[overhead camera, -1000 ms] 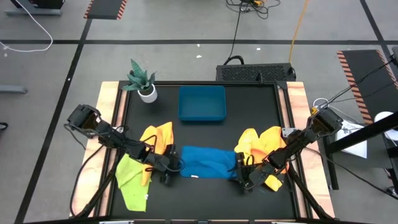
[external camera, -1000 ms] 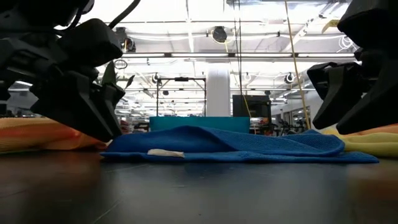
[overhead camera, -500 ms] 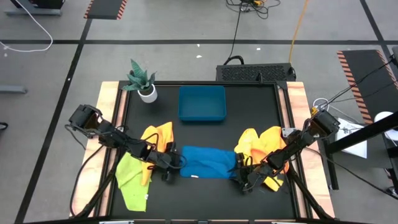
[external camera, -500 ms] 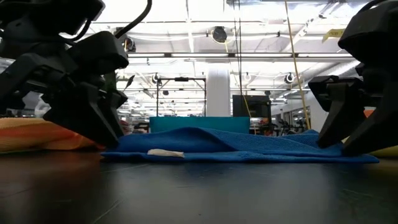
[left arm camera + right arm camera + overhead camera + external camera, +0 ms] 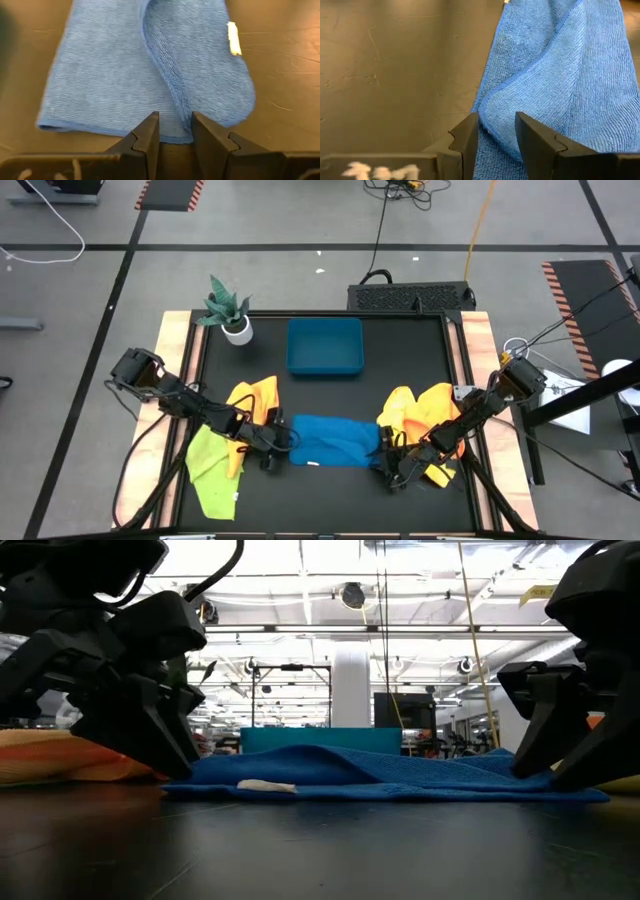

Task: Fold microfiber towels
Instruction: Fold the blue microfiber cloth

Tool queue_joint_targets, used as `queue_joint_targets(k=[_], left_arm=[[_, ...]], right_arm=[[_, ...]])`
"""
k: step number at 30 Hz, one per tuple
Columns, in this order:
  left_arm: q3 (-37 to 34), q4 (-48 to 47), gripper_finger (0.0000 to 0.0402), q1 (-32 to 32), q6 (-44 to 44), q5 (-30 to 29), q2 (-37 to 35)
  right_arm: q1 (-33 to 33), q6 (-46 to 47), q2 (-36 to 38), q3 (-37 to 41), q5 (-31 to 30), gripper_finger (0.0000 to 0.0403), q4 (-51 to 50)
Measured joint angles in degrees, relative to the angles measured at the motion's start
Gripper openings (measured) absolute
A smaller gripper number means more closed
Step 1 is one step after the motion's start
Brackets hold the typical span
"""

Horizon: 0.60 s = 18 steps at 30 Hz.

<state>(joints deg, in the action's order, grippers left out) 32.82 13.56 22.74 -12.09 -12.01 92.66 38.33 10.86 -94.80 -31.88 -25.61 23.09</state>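
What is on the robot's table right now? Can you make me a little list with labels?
Middle: blue towel, lying flat, partly folded over
Left claw: fingers closed on the blue towel's left end
Right claw: fingers closed on its right end
Left side: yellow-orange towel and lime green towel
Right side: yellow and orange towels in a heap
Back: blue tray, potted plant
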Motion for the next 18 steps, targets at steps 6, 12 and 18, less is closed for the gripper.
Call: queue_joint_targets(k=[6,12,18], left_arm=[[0.0,0.0,0.0041,-0.02,1.92,-0.66,0.0],[0.0,0.0,0.0011,-0.02,2.91,-0.09,0.0],[0.0,-0.01,0.0005,-0.02,3.0,-0.02,0.0]], right_arm=[[-0.48,0.43,0.57,0.02,0.06,0.0123,-0.08],[-0.46,0.42,2.12,0.02,-0.06,0.0123,0.15],[-0.07,0.43,2.21,0.02,0.35,0.0123,-0.28]])
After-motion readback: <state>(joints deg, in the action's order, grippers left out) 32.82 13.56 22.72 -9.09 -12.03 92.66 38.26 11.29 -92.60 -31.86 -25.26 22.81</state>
